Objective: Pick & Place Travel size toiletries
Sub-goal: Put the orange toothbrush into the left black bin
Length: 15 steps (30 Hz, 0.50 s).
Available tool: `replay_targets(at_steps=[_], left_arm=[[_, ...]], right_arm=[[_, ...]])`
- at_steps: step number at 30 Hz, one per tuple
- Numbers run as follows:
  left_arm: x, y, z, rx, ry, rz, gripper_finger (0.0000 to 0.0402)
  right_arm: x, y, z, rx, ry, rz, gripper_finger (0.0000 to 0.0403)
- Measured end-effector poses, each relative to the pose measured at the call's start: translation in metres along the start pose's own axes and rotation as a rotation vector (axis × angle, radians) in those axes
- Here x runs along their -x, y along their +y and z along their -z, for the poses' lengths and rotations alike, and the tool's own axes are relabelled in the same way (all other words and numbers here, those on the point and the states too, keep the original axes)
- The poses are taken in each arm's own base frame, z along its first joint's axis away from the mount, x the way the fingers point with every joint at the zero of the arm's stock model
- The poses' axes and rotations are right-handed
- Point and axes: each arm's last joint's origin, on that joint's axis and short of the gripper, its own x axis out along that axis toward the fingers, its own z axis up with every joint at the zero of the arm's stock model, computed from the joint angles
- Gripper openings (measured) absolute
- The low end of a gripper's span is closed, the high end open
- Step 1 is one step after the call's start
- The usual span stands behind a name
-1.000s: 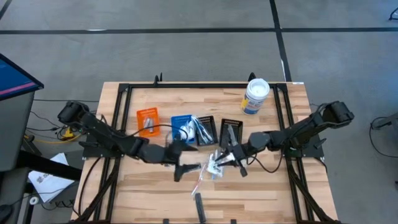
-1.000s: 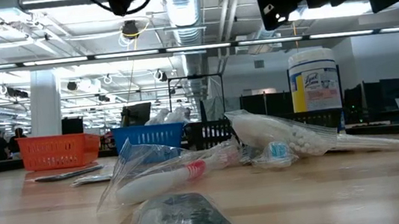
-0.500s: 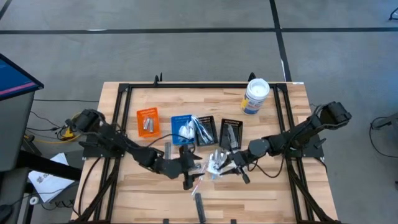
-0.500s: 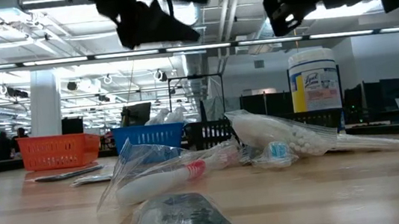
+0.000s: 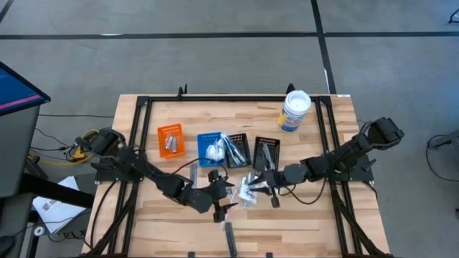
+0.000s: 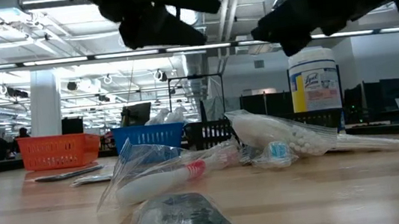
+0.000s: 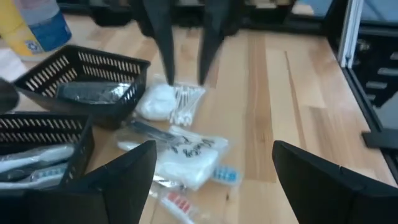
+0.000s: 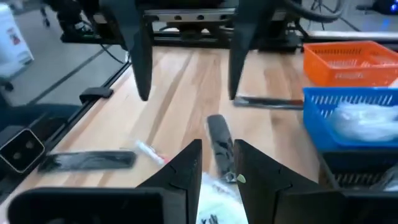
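Only readable text: "Lysol" in script on label of white tub (image 6: pixel 315 87), right of centre in low view. Smaller print below it on same label too small to read. Dark print on white packet (image 7: pixel 189 154) in left wrist view, centre frame, not legible. No other text, numbers or signs readable.

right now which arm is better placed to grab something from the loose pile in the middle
Left, probably. The left gripper hangs right beside the pile of toiletries with its jaws spread wide. The right gripper is just as close, but its jaws stand almost closed.
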Motion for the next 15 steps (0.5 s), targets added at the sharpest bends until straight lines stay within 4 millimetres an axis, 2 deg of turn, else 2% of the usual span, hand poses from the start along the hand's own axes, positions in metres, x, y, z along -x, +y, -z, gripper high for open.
replay_targets(at_steps=[7, 10, 15], left_arm=[[0.007, -0.007, -0.009, -0.012, 0.154, -0.063, 0.0314], [0.010, -0.003, -0.007, 0.059, 0.258, -0.086, 0.0314], [0.003, 0.000, -0.006, 0.191, 0.294, -0.073, 0.0314]], right_arm=[[-0.002, -0.010, -0.001, 0.137, 0.003, -0.078, 0.0087], [-0.003, -0.020, -0.002, 0.163, 0.002, -0.090, 0.0087], [-0.004, -0.038, -0.003, 0.190, 0.000, -0.034, 0.0087]])
